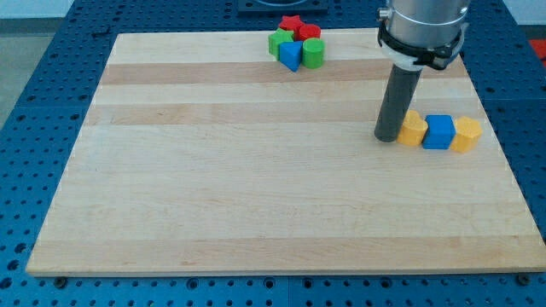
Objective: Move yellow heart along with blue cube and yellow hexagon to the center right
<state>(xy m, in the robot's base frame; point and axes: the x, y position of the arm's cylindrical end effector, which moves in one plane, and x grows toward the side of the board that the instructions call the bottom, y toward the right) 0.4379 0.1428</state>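
No text, label, brand, number or sign can be read anywhere in the camera view, neither on the wooden board [256, 188], nor on the coloured blocks, nor on the arm's grey housing [422, 26].

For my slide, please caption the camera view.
My tip touches a row of yellow heart, blue cube, yellow hexagon.

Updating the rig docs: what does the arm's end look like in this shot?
A straight dark grey cylindrical rod, matte and unmarked, ending in my tip on the board. Above it sits a wider silver-grey metallic housing ringed by a black clamp-like collar with a light band under it. No cables, labels or sleeves show; the arm's upper part is cut off by the view's top.
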